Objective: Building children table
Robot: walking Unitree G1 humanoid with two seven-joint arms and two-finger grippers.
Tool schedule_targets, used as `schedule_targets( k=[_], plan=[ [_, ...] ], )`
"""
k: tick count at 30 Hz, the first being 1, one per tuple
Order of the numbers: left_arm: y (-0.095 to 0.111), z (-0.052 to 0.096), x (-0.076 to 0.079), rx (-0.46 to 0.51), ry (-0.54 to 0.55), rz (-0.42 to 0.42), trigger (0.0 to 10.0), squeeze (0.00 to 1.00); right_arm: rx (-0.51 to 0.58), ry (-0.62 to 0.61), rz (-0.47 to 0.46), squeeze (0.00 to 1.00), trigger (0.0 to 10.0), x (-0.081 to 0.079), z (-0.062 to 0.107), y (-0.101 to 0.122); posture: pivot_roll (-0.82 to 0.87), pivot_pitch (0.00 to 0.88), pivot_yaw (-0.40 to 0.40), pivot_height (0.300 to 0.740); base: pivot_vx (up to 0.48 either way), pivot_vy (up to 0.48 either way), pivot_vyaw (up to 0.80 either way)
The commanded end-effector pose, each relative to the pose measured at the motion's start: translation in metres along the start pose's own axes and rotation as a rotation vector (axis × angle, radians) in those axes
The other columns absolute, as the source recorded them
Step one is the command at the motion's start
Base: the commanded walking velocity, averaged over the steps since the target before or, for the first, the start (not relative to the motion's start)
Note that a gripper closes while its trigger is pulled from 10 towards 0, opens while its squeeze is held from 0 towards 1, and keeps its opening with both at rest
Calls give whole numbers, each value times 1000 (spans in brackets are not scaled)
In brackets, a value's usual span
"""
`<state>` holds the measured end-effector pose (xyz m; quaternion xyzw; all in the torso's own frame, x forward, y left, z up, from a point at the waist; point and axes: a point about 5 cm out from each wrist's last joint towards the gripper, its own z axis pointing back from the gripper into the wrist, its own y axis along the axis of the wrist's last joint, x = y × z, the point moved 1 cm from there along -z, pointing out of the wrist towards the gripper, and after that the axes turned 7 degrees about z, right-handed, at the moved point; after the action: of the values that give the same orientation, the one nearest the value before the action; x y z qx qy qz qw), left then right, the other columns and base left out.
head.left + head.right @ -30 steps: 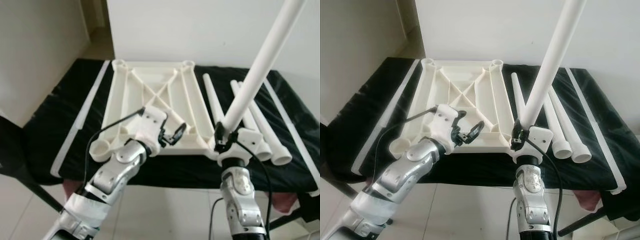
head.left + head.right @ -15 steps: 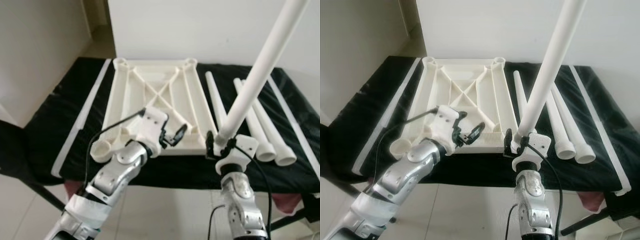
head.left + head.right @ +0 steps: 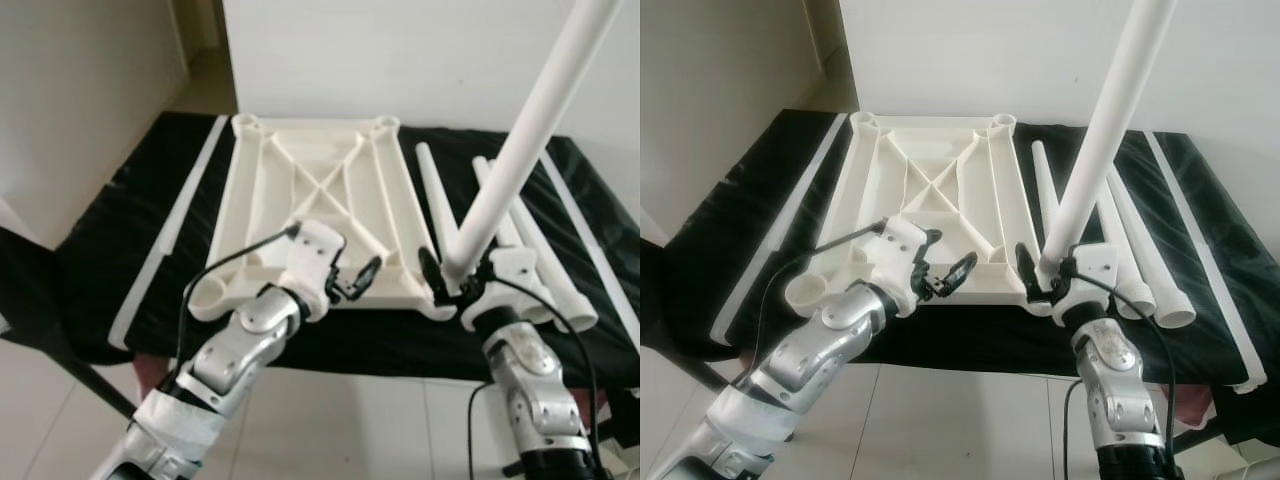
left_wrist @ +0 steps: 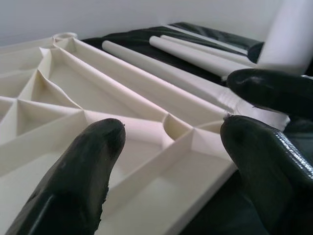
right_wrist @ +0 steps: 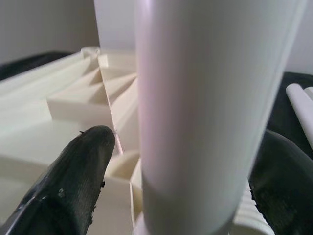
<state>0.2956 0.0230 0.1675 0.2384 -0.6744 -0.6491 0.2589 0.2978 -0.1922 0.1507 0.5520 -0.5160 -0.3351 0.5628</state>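
A cream tabletop (image 3: 255, 190) lies upside down on the black cloth, ribs up, with a round socket at each corner. My right gripper (image 3: 455, 275) is open around a long white table leg (image 3: 520, 140). The leg stands tilted, its lower end at the tabletop's near right corner. In the right wrist view the leg (image 5: 205, 112) stands between my two fingers. My left gripper (image 3: 355, 280) hovers open just above the tabletop's near edge, holding nothing, a little to the left of the right gripper. Three loose legs (image 3: 435, 200) lie to the right of the tabletop.
Long white strips lie on the cloth at the left (image 3: 165, 240) and the right (image 3: 590, 250). A white wall stands close behind. The cloth's front edge drops to a tiled floor (image 3: 350, 420). A dark frame (image 3: 40, 340) stands at the near left.
The view has shifted slightly. My right forearm has swung to the right, and the leg's lower end has settled closer to the near right corner. My left gripper stays open in place.
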Motion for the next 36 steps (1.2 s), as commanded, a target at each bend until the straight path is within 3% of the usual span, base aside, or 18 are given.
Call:
schedule_targets(
  k=[1,8,17,18,19,21,24,28,29,34,35,36],
  plan=[
    [-11,4,15,-67,-250,-13,10000,0,-6,33,-3,0,10000,2,0,-3,-4,35,-6,740,0,0,0],
    [-28,13,28,-158,-371,-8,10000,0,-48,161,40,0,10000,15,-1,-9,0,28,-12,740,0,0,0],
    [-29,14,31,-181,-422,-28,10000,0,-70,211,69,0,10000,20,-2,-13,2,23,-10,740,0,0,0],
    [-29,14,32,-191,-433,-34,10000,0,-72,224,75,0,8000,21,-3,-13,2,23,-10,740,0,0,0],
    [-29,14,32,-191,-433,-34,10000,0,-72,224,75,0,8000,21,-3,-13,2,23,-10,740,0,0,0],
    [-27,13,33,-208,-451,-16,10000,0,-78,245,84,0,4549,24,-5,-15,3,20,-6,740,0,0,0],
    [-24,11,32,-200,-449,-22,10000,0,-86,250,86,0,3843,25,-7,-18,5,17,-6,740,0,0,0],
    [-23,10,32,-196,-446,-24,10000,0,-90,247,97,0,3725,25,-8,-20,4,15,-5,740,0,0,0],
    [-22,9,32,-191,-441,-29,10000,0,-93,235,112,0,0,25,-10,-22,5,13,-5,740,0,0,0],
    [-22,9,37,-189,-442,-17,10000,0,-110,169,89,0,0,25,-12,-28,7,11,-15,740,0,0,0],
    [-23,9,38,-185,-436,-17,10000,0,-110,138,60,0,706,25,-13,-30,5,11,-16,740,0,0,0],
    [-23,9,38,-181,-432,-18,10000,0,-108,119,42,0,706,25,-12,-30,6,10,-19,740,0,0,0]
  ],
)
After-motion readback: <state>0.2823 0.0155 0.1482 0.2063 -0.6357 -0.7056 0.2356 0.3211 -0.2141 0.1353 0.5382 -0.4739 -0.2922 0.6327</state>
